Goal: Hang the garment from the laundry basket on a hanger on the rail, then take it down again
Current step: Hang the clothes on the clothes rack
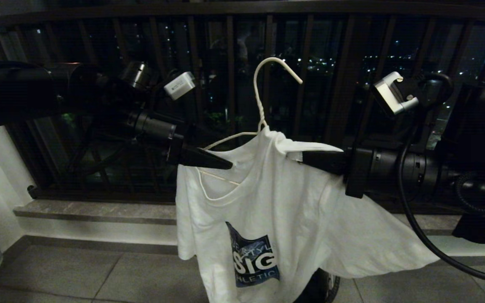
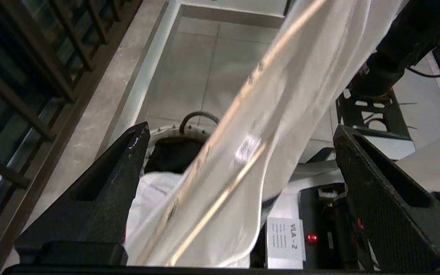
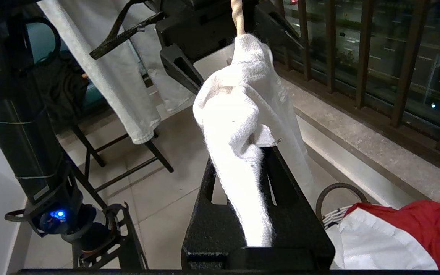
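Garment [image 1: 284,210] white, blue chest print, draped on hanger [image 1: 263,97]; right gripper [image 1: 299,156] jaws pinch shoulder, left gripper [image 1: 225,165] jaws wide, apparently empty.

Black arms [image 1: 398,170], silver wrist cameras [image 1: 390,97]

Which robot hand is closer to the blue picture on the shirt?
Neither clearly. The left gripper, open, sits by the collar; the right gripper pinches the shoulder. The blue print hangs below, between them.

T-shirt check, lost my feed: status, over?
Right gripper shut on T-shirt and hanger. Left gripper open, straddling the shirt. Nothing in the way.
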You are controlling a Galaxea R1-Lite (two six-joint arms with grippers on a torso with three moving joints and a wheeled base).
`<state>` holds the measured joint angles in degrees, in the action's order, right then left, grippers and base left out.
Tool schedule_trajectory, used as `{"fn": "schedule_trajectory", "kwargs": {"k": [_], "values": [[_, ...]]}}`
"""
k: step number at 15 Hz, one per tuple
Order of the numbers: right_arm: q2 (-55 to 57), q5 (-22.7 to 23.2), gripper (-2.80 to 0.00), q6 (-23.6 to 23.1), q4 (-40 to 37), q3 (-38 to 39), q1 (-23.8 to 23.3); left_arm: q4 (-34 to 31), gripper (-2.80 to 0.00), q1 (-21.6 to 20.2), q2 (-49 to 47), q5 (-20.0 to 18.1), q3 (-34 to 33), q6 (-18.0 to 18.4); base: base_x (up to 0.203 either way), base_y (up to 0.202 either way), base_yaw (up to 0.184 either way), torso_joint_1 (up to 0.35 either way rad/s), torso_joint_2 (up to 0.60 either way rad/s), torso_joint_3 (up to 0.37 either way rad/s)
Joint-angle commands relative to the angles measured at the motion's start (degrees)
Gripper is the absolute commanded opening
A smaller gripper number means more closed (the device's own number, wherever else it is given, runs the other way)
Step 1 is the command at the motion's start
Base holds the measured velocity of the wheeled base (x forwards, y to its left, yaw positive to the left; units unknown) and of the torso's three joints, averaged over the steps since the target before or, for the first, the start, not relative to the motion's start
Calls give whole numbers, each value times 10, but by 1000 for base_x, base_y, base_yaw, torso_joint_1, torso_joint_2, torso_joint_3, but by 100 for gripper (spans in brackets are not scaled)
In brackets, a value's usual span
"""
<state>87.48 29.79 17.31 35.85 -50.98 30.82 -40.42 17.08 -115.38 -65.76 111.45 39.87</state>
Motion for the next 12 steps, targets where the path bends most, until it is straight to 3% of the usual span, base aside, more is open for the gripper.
{"fn": "schedule_trajectory", "kwargs": {"k": [1,12], "values": [[0,2,-280,1,3,0,0,8,0,5,-5,-3,0,-5,0,0,0,0,0,0],[0,2,-280,1,2,1,0,54,0,20,-35,6,0,-21,0,0,0,0,0,0]]}}
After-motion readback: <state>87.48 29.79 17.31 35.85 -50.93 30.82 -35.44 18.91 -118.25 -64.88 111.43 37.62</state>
